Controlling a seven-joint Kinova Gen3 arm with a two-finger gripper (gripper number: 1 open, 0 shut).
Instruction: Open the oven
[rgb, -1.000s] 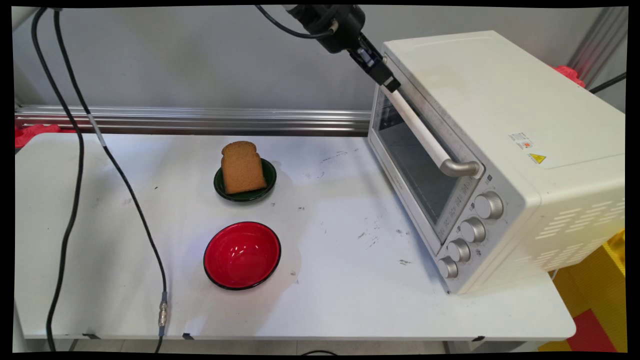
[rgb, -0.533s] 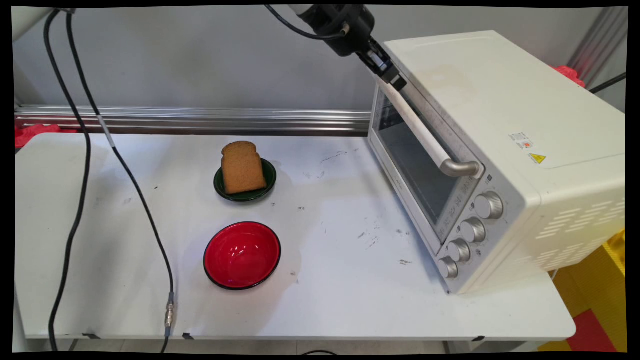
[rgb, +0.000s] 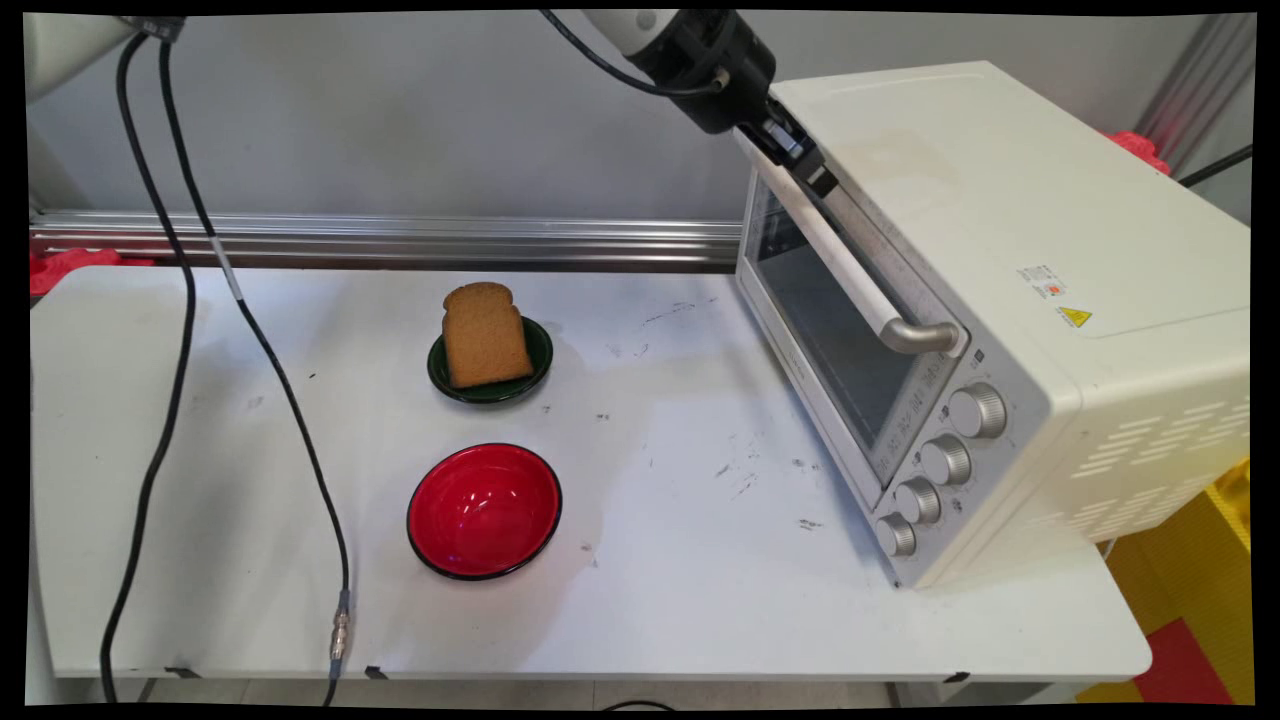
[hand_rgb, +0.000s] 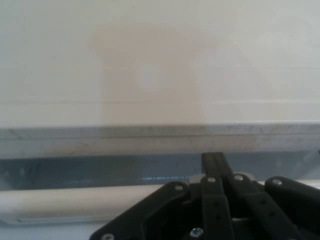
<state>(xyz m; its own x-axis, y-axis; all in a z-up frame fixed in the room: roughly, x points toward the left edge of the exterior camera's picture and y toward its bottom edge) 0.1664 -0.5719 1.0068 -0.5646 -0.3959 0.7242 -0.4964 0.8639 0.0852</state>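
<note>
the white table (rgb: 650, 600) carries everything here, running from the near edge back to a metal rail (rgb: 400, 240) along the wall. on its right side stands a cream toaster oven (rgb: 1000, 250), turned so its glass door (rgb: 830, 330) faces left and near; the door is up against the oven's front. a long pale handle (rgb: 850, 270) runs across the top of the door, and four silver knobs (rgb: 945, 460) sit in a column at the door's near end.

the black pincer (rgb: 812, 175) hangs at the far upper corner of the oven, angled down from the upper left, its tip at the far end of the handle and just beside the oven's top edge. in the hand view the handle (hand_rgb: 75, 202) crosses just past the linkage, with the door glass and the oven's cream top beyond it. the fingers (hand_rgb: 215, 162) look pressed together into one narrow black tip with nothing between them, though the close view makes this hard to be sure of.

two black cables (rgb: 160, 350) hang down over the left of the table.

a red bowl (rgb: 484, 510) sits near the middle of the table toward the near side. just beyond it, apart from it, is a small dark green dish (rgb: 535, 365) with a brown slice of bread (rgb: 485, 335) lying tilted across it. both are well apart from the oven and the pincer.
</note>
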